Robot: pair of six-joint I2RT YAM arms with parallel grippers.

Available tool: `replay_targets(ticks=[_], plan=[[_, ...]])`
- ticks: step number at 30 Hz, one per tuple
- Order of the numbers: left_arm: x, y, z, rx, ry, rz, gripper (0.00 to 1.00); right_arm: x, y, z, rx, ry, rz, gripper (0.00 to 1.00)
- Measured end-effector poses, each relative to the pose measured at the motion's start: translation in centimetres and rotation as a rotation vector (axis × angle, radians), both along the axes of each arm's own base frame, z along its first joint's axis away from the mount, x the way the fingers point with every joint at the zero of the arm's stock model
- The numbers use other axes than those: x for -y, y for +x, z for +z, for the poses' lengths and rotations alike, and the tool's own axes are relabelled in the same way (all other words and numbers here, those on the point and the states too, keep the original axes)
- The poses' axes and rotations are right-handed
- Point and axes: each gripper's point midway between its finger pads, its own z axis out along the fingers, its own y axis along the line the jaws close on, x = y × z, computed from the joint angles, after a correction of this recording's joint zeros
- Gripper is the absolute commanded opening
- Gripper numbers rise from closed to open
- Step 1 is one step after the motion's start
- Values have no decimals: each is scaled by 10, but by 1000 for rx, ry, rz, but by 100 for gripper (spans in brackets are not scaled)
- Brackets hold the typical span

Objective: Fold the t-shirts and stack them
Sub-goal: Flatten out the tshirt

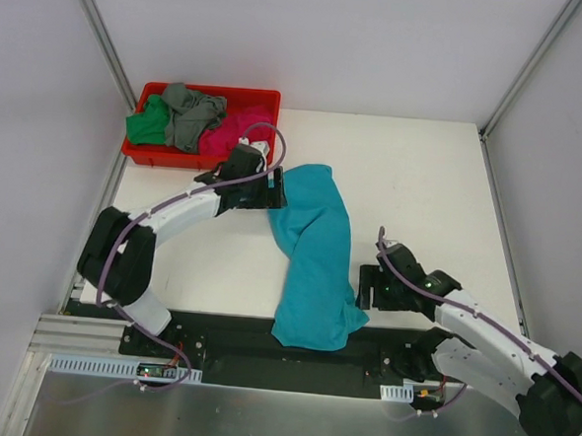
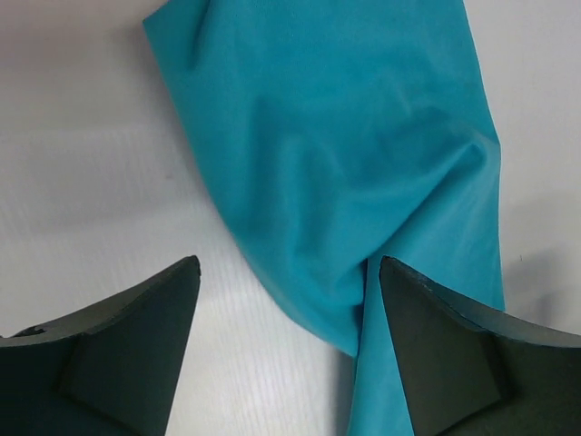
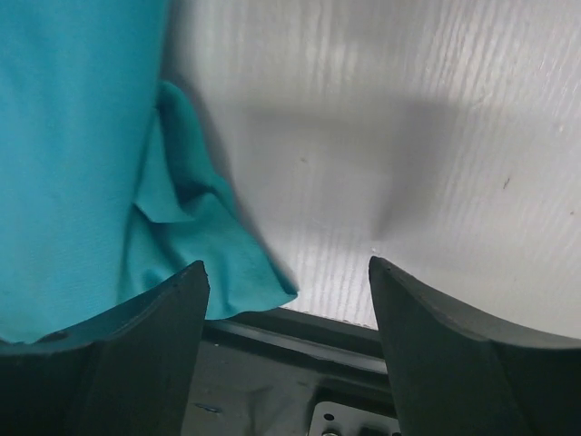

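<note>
A teal t-shirt (image 1: 313, 254) lies in a long bent strip on the white table, from the middle down over the near edge. My left gripper (image 1: 273, 189) is open at the shirt's upper left edge; in the left wrist view the teal t-shirt (image 2: 345, 154) fills the upper right, and a fold reaches the right finger (image 2: 445, 345). My right gripper (image 1: 366, 287) is open just right of the shirt's lower end; the right wrist view shows that teal corner (image 3: 82, 182) by the left finger (image 3: 136, 354). Green (image 1: 147, 122), grey (image 1: 191, 111) and magenta-pink (image 1: 235, 131) t-shirts lie in the bin.
A red plastic bin (image 1: 147, 155) stands at the table's far left corner. A black mounting rail (image 1: 264, 340) runs along the near edge, and shows in the right wrist view (image 3: 290, 331). Grey walls enclose the table on the left, the right and behind.
</note>
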Motion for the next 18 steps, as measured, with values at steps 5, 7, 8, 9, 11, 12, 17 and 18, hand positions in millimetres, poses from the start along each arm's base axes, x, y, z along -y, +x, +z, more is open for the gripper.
replay_targets(ticks=[5,7,8,9,11,12,17,18], plan=[[9,23,-32,-78,10,12,67,-4,-13,-16,-55,-82,55,73],[10,27,-47,-107,26,14,63,-11,-14,-17,-50,-70,80,73],[11,28,-53,-121,33,15,60,-15,-13,-17,-43,-61,87,73],[11,28,-60,-135,41,15,57,-19,-12,-17,-38,-54,91,73],[12,30,-73,-160,53,16,50,-24,-9,-18,-29,-45,94,72],[12,31,-78,-171,58,16,44,-26,-8,-19,-29,-46,92,71],[20,40,-83,-182,41,22,0,-30,0,-22,-23,-77,85,55],[21,40,-84,-186,38,23,0,-31,1,-23,-23,-83,86,52]])
